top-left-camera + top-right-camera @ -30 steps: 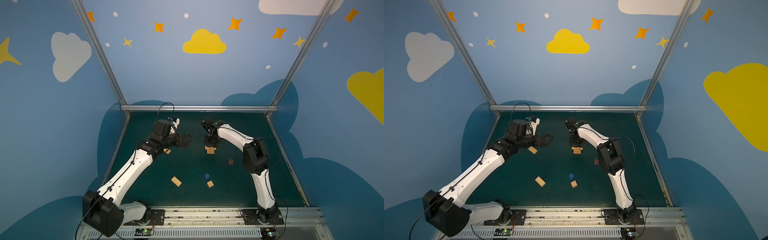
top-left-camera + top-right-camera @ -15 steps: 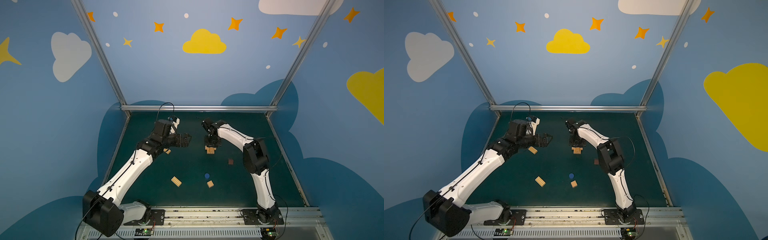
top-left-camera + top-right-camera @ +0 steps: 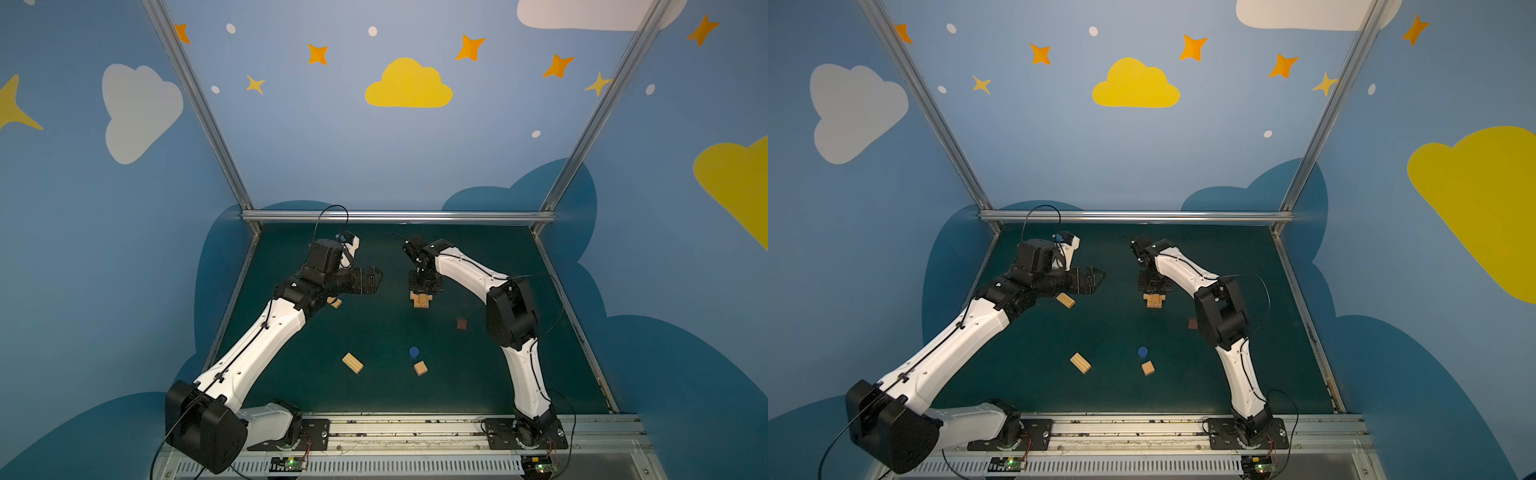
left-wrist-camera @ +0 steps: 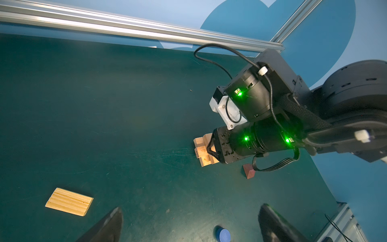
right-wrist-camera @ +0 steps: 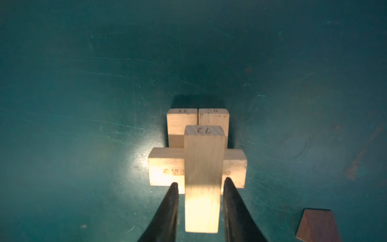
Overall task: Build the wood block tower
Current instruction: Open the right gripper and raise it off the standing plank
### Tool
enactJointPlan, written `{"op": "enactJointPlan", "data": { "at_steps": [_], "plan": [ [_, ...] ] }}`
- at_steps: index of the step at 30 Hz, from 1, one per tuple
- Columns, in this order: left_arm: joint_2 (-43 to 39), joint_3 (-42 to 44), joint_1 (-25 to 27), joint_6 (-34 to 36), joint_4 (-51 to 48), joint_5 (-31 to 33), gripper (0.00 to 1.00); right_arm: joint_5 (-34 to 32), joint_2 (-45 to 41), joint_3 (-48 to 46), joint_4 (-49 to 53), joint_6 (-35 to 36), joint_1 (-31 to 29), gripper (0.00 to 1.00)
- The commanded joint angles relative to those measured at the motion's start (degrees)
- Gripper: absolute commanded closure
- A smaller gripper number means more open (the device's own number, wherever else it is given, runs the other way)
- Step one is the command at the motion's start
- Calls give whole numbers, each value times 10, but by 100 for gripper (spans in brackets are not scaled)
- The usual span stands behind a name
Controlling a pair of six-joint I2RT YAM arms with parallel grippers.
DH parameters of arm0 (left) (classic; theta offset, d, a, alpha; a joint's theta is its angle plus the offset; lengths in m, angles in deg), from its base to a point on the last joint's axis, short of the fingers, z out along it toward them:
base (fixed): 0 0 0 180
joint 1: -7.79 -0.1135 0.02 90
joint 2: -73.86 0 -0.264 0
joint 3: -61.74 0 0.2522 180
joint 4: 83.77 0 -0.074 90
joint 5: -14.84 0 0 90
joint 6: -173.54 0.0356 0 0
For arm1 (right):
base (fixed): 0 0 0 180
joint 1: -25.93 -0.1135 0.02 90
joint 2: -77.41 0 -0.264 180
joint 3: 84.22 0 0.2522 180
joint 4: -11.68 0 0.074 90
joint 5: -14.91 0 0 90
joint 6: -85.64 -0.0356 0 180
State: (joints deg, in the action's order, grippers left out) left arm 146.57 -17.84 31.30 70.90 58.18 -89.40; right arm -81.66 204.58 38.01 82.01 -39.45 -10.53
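Right wrist view is showing the right end effector (image 5: 200,181) straddling the top bar (image 5: 204,159) of the wood block tower (image 5: 165,167), jaws narrowly clear, leaving it centred crosswise for balance; the left end effector (image 4: 191,207) is hovering wide, empty.

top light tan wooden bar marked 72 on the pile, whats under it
A crosswise light tan wooden bar lies directly beneath it, resting on two side-by-side tan bars. The crosswise bar's middle and the lower bars' near ends are covered.
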Motion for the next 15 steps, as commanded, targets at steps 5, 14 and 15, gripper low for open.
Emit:
{"op": "enactJointPlan", "data": {
  "at_steps": [5, 14, 15],
  "plan": [
    [0, -14, -3, 4, -9, 4, 0, 12, -9, 19, 13, 13, -1, 44],
    [-7, -13, -3, 4, -5, 7, 0, -4, -46, 24, 34, 15, -10, 29],
    [-7, -12, -2, 5, -5, 10, 0, -6, -51, 25, 36, 15, -11, 27]
  ]
}}
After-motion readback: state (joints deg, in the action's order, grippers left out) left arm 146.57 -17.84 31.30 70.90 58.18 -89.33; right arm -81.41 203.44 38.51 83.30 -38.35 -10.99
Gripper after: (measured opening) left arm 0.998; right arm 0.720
